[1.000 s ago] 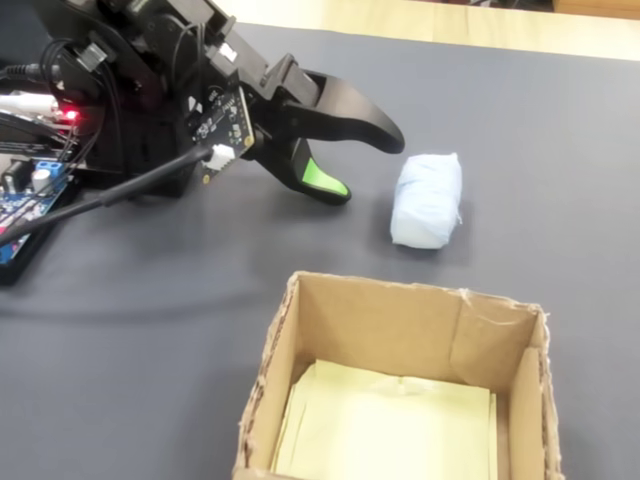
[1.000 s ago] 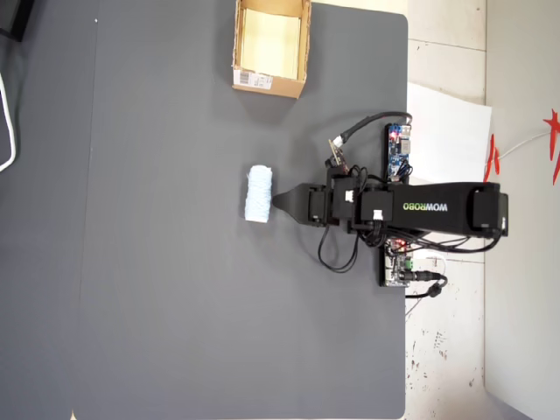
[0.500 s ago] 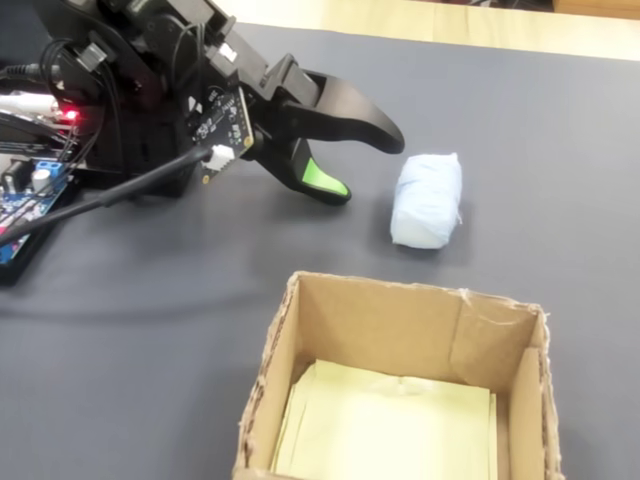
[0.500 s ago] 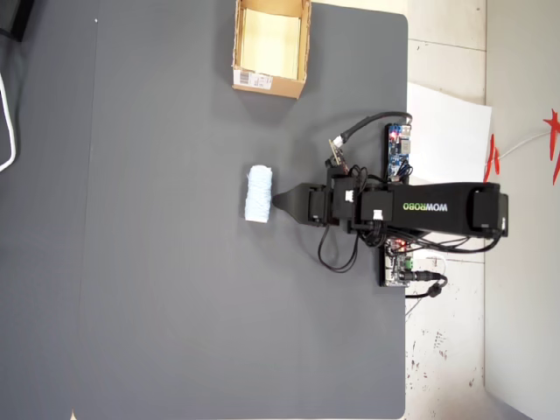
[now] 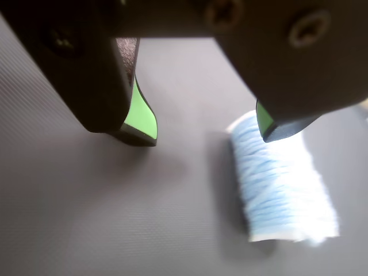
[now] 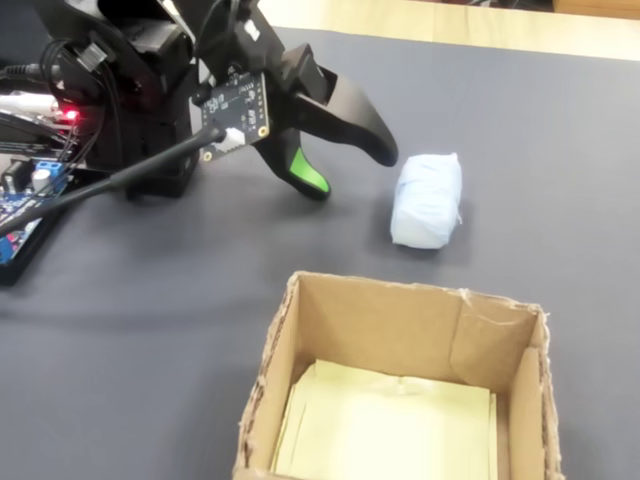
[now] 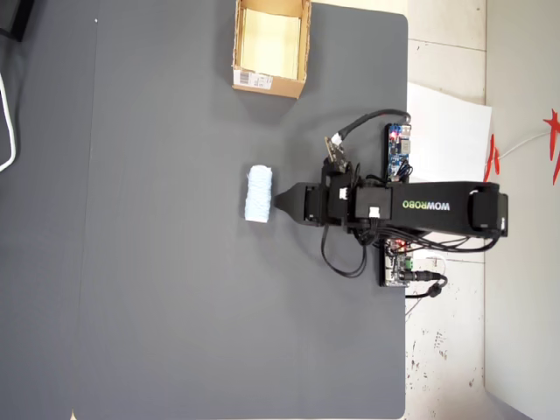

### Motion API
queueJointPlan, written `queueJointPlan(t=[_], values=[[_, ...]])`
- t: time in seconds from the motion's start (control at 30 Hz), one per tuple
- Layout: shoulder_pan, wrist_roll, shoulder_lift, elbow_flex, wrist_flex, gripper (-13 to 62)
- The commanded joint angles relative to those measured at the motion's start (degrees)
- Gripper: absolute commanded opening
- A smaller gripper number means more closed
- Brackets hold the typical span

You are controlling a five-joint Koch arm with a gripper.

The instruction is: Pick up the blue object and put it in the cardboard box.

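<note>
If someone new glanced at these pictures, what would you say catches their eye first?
Probably the small pale-blue fuzzy yarn roll lying on the dark grey table mat, with the black arm's open tool and its bright green pads close beside it. Next, the brown cardboard box with a pale yellow inside, standing open nearer the fixed camera.

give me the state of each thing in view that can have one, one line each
hand: open, empty, fingers apart, close to the roll but not around it
blue object: lying on its side on the mat, not gripped
cardboard box: upright, open at the top, only pale yellow lining showing inside
arm base electronics: a red light is lit
</note>
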Motion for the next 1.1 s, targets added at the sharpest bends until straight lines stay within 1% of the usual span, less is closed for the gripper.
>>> queueJointPlan(t=[0.0, 0.53, 0.6, 0.93, 0.97, 1.07], values=[[0.0, 0.4, -0.8, -4.2, 1.6, 33.7], [0.0, -3.0, -17.6, -28.6, 10.4, 33.3], [0.2, -2.9, -22.8, -30.0, 10.4, 33.3], [1.0, -2.7, -34.0, -34.2, 7.8, 32.9], [1.0, -2.7, -34.9, -34.4, 7.6, 32.5], [1.0, -2.7, -36.7, -34.5, 5.4, 25.9]])
